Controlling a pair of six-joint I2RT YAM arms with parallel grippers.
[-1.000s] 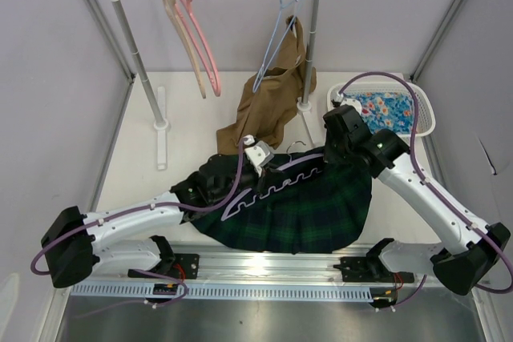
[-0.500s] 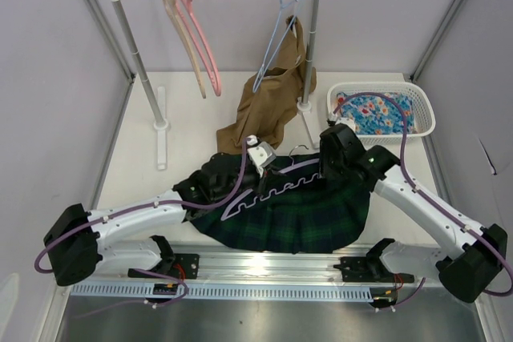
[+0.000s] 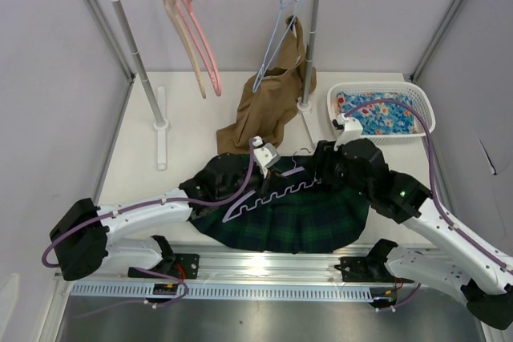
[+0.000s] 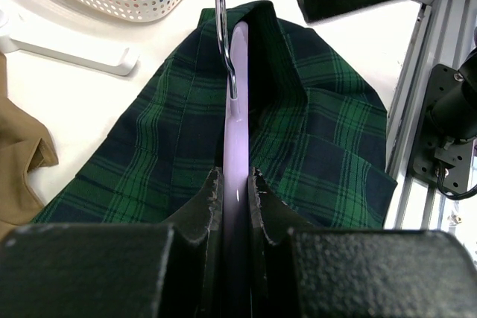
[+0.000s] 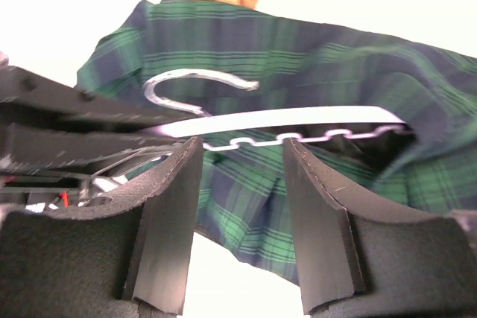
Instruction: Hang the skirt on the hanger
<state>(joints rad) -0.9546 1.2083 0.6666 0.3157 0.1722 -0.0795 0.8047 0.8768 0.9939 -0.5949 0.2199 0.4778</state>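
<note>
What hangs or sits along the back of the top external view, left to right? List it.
Tan plastic hanger → pink plastic hanger → thin blue wire hanger → white perforated plastic basket.

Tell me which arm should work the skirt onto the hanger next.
Probably the right. The left gripper is shut on the hanger, while the right gripper is open and empty, close over the skirt.

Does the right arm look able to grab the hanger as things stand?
Probably yes: the right hand is open and the hanger lies just ahead of it with nothing between. The left hand clamps the hanger.
</note>
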